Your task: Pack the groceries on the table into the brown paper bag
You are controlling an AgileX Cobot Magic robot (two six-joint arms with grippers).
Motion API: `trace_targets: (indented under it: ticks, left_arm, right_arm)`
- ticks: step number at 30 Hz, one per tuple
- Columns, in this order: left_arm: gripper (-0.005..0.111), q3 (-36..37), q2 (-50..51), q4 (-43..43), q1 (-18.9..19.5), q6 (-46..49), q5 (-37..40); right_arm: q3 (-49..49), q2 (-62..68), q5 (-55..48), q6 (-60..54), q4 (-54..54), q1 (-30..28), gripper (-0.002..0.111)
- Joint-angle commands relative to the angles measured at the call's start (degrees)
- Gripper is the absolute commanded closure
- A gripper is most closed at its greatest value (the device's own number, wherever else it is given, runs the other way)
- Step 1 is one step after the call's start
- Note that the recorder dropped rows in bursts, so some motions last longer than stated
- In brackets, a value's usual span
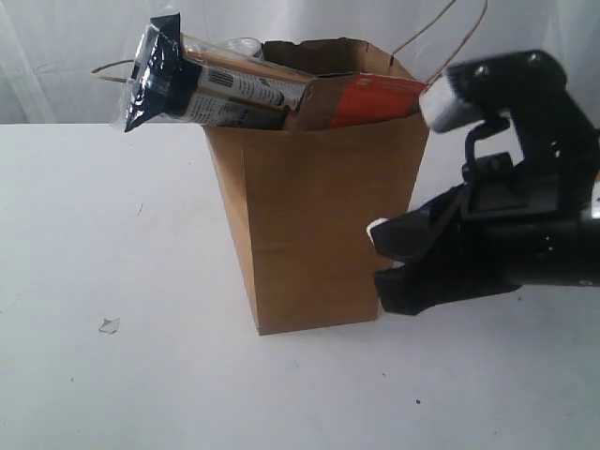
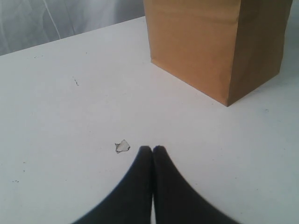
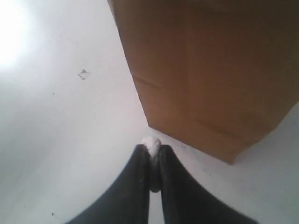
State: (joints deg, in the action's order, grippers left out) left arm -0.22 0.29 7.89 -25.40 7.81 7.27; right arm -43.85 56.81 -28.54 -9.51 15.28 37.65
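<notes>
The brown paper bag (image 1: 309,225) stands upright on the white table (image 1: 141,394). A long navy-tan packet (image 1: 202,82) lies slanted across the bag's mouth, its dark end jutting out to the left. Beside it the brown pouch with orange label (image 1: 361,98) pokes out at the right rim. My right gripper (image 1: 377,251) hovers at mid-height by the bag's right side, apart from it. In the right wrist view, that gripper (image 3: 152,147) is shut on a small white lump (image 3: 151,142). My left gripper (image 2: 152,148) is shut and empty above bare table, short of the bag (image 2: 210,42).
A tiny clear wrapper scrap (image 1: 110,325) lies on the table left of the bag, close to the left fingertips (image 2: 122,146). Thin string handles (image 1: 441,37) arc above the bag. A pale curtain hangs behind the table.
</notes>
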Motion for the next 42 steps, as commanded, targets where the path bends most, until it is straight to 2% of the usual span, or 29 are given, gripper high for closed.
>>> trace_targets:
  ticks: [1, 9, 15, 23, 26, 33, 42]
  left_arm:
    - [0.107, 0.2, -0.3, 0.2, 0.1, -0.2, 0.3]
    - [0.107, 0.2, -0.3, 0.2, 0.1, -0.2, 0.3]
    - [0.107, 0.2, -0.3, 0.2, 0.1, -0.2, 0.3]
    - [0.107, 0.2, -0.3, 0.2, 0.1, -0.2, 0.3]
    - [0.107, 0.2, -0.3, 0.2, 0.1, -0.2, 0.2]
    - [0.107, 0.2, -0.3, 0.2, 0.1, -0.2, 0.0]
    - [0.107, 0.2, -0.3, 0.2, 0.1, -0.2, 0.0]
  right_arm:
    - [-3.9, -1.3, -0.5, -0.3, -0.9, -0.4, 0.107]
    - [-9.8, -1.3, 0.3, -0.1, -5.8, -0.5, 0.107]
    - [-12.3, -1.3, 0.5, 6.2, -15.3, -0.5, 0.107]
    - [-18.3, -0.7, 3.6, 7.2, -18.7, -0.5, 0.107]
    - [-21.6, 2.9, 4.5, 8.3, -20.7, -1.0, 0.107]
    - [-29.8, 16.6, 3.8, 9.9, -20.7, -6.8, 0.107]
    - [-34.0, 28.4, 2.4, 9.5, -17.4, -8.5, 0.107]
